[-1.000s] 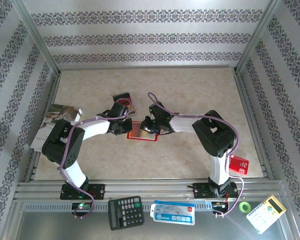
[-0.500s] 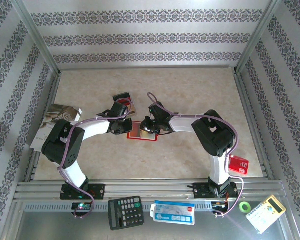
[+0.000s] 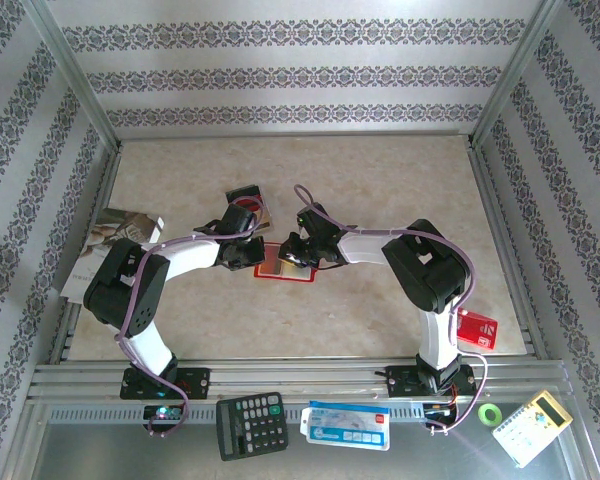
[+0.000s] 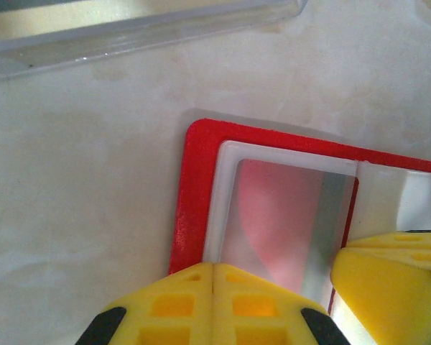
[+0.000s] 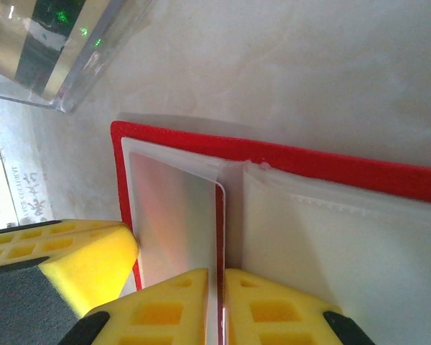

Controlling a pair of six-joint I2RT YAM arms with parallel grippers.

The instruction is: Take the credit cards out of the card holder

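Bench: a pale beige, marble-look top (image 3: 380, 180) with faint veining and a soft sheen in the wrist views.
Room: walls (image 3: 300, 75) papered in grey floral bands on white closed in three sides. Bare metal posts (image 3: 73, 70) slanted up from the far corners.
Near edge: a grey metal ledge (image 3: 100, 440) carried a calculator (image 3: 250, 424), a blue-and-white packet (image 3: 345, 425), a green tape roll (image 3: 490, 413) and a yellow-and-white gadget (image 3: 527, 428).
Left edge: a booklet (image 3: 105, 232) lay against it, partly under the left arm.
Right near corner: a red box (image 3: 477, 328) with white marks sat there.
Card holder (image 3: 280, 270): lay open and flat about mid-bench, its red border framing whitish pockets.
Card (image 4: 280, 215): a reddish one sat inside the pocket on the left arm's side, behind cloudy film.
Left hand (image 4: 212, 302): clenched, with its yellow fingertips pressed together, resting on the holder's outer end.
Right hand (image 5: 219, 305): sat at the holder's fold with its fingers almost together. A thin slit between them lined up with the card's edge. I could not tell whether they pinched it.
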